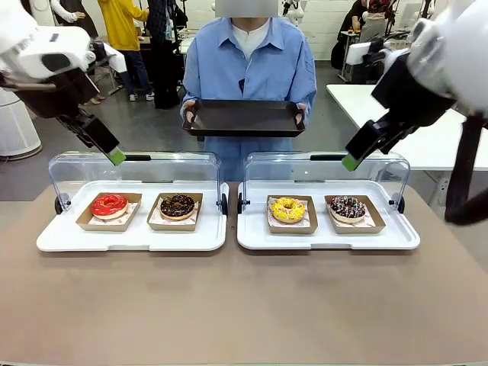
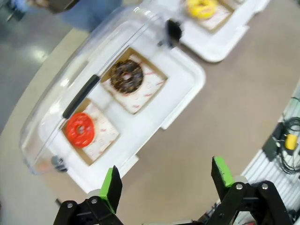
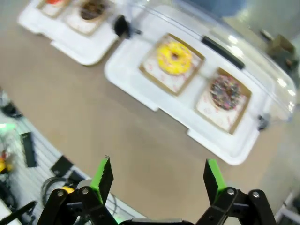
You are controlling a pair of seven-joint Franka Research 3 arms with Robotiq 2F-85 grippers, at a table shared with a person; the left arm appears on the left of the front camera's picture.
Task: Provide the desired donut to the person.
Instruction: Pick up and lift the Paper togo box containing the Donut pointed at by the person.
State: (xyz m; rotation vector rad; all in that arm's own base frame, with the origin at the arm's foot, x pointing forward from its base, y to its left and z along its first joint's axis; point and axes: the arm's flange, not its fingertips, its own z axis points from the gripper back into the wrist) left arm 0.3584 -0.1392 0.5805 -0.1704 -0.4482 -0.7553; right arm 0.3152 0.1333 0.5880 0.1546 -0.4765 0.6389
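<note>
Across the table stands the person (image 1: 249, 69) in a light blue shirt, holding a dark rectangular tray (image 1: 244, 118) level in both hands. On the left white tray (image 1: 130, 236) lie a red donut (image 1: 109, 205) (image 2: 80, 130) and a chocolate donut (image 1: 178, 205) (image 2: 126, 75). The right white tray (image 1: 328, 238) carries a yellow donut (image 1: 288, 209) (image 3: 174, 57) and a dark sprinkled donut (image 1: 348, 207) (image 3: 225, 92). My left gripper (image 2: 166, 180) (image 1: 116, 156) hangs open above the left tray's lid. My right gripper (image 3: 158, 177) (image 1: 350, 162) is open, raised over the right tray.
Each donut rests on a brown cardboard square. Both clear lids (image 1: 130, 169) (image 1: 328, 169) stand swung back behind the trays. A white table (image 1: 412, 122) is at the back right. Cables (image 2: 286, 145) lie off the table's near edge. Bare tabletop (image 1: 244, 305) spreads in front of the trays.
</note>
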